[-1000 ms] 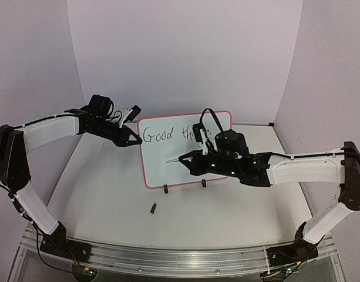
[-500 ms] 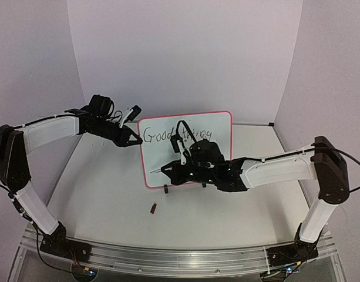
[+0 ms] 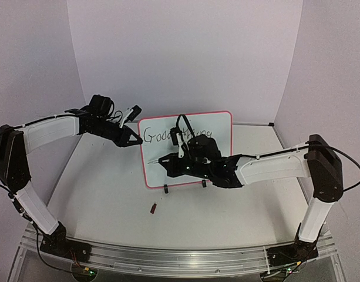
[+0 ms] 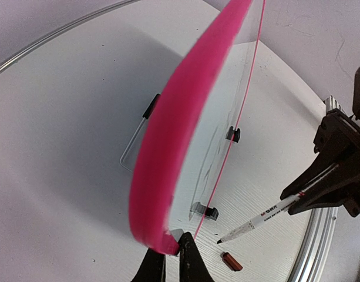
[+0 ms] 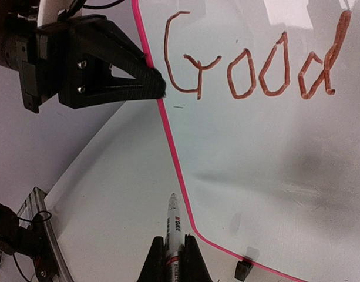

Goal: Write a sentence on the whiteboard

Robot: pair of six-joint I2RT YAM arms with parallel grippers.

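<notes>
Left pincer [image 3: 135, 141]: clamped tight on the pink frame of the whiteboard [image 3: 222, 136], at the board's edge left of centre in the top view. Board stands upright mid-frame on two black clip feet [image 3: 166, 189]. Sentence [image 5: 250, 64]: "Good" reads clear across the top of the right wrist view; a second word follows at upper centre of the top view, partly hidden behind the right arm [image 3: 268, 167]. Right pincer [image 5: 174, 261], bottom centre of its own view, closed on a white marker [image 5: 172, 226]; tip sits by the board's lower-left frame, seemingly just off the surface. Small reddish-brown piece [image 3: 153, 207] lies on the bench [image 3: 97, 188], lower left of the board.
</notes>
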